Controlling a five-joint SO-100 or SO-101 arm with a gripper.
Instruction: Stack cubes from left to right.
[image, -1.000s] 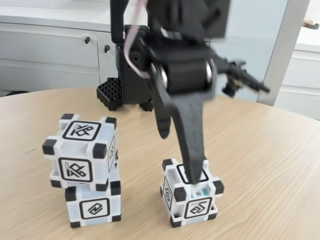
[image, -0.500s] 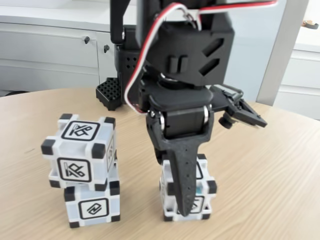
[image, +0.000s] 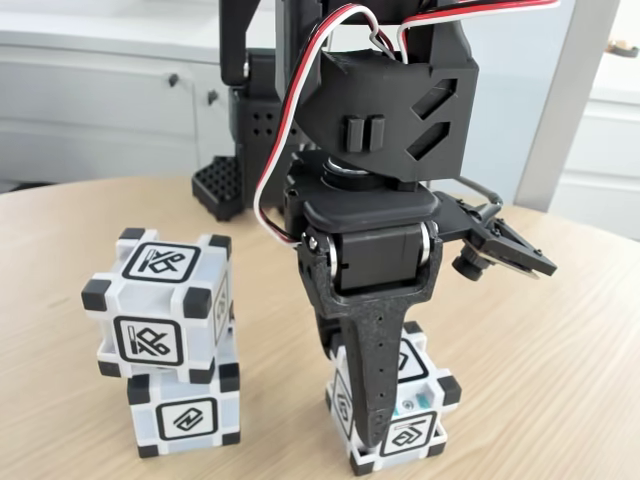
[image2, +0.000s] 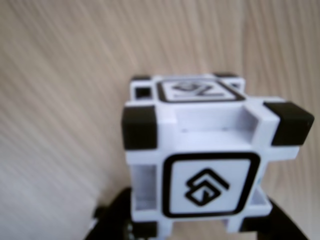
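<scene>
Black two-finger gripper (image: 385, 425) clamps the lone white plastic cube with black corners (image: 412, 405) on the wooden table (image: 560, 340); two matching cubes (image: 170, 345) stand stacked at left.

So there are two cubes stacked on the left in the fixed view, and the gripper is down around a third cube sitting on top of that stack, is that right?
Not quite. The third cube sits on the wooden table, apart from the two-cube stack, to its right in the fixed view. The gripper is down around that lone cube.
</scene>
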